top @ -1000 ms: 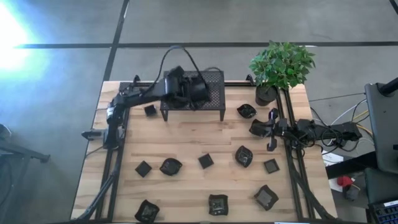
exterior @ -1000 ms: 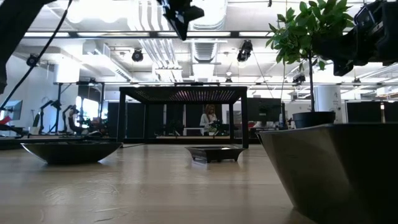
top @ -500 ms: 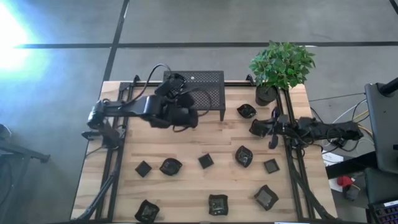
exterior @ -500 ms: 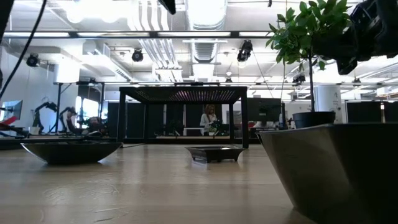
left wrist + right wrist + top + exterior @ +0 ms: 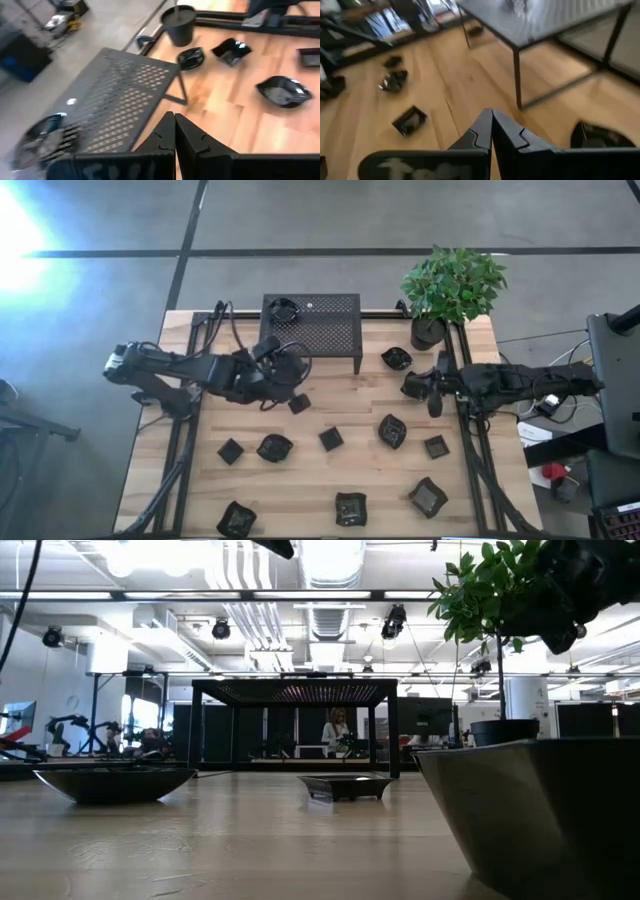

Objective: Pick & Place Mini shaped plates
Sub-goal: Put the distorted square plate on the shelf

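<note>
**A:** Where are the arms?

**B:** The left gripper (image 5: pixel 290 372) hangs over the table (image 5: pixel 320 480), just in front of the black rack (image 5: pixel 325 330); its fingers (image 5: pixel 170 135) are pressed together with nothing between them; the right gripper (image 5: pixel 412 385) sits near the table's right side, beside the rail; its fingers (image 5: pixel 492 127) are also pinched closed and empty.

**A:** And the little plates?

**B:** Scattered over the wood; one plate (image 5: pixel 285 307) rests on the rack's top, at its far left corner; a plate (image 5: pixel 396 358) lies near the plant pot (image 5: pixel 427 332); more sit in the middle band, such as a rounded plate (image 5: pixel 274 447) and a leaf-like plate (image 5: pixel 392 430); three lie along the near edge, among them a square plate (image 5: pixel 350 507).

**A:** Anything from table height?

**B:** A shallow dish (image 5: pixel 115 783) on the left, a flat one (image 5: pixel 345 786) in front of the rack; a person stands far off in the room.
</note>
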Motion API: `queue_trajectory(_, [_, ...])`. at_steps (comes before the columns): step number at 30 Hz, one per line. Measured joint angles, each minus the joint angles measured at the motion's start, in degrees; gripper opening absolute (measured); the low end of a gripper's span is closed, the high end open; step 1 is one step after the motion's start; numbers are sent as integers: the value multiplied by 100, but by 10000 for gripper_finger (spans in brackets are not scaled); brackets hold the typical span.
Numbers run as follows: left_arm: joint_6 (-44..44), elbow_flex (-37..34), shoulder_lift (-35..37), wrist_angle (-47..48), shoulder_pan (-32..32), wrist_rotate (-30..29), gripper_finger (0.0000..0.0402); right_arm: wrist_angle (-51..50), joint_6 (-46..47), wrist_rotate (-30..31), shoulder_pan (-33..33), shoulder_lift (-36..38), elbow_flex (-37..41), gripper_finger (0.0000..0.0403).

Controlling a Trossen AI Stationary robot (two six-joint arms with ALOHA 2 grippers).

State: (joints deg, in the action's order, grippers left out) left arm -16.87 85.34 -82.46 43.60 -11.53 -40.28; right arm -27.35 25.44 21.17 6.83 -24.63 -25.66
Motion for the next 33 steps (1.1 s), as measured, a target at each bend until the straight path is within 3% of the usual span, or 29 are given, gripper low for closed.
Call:
queue_trajectory(7, [554,-1207,659,-1496,0,343,0,-1529,870,-40,2,-1179,-996,8])
queue_trajectory(14, [809,-1973,1100,-2449,4,669,0,-2785,1069,-55,2,-2206,-1879,8])
queue_trajectory(19, [810,-2188,1303,-2628,0,681,0,-3508,1129,-48,2,-2822,-2197,8])
queue_trajectory(25, [812,-2204,1316,-2696,0,683,0,-3598,1219,-71,-55,-3364,-2315,8])
queue_trajectory(33, [812,-2161,1318,-2711,0,688,0,-3620,1429,-674,-322,-3796,-2311,9])
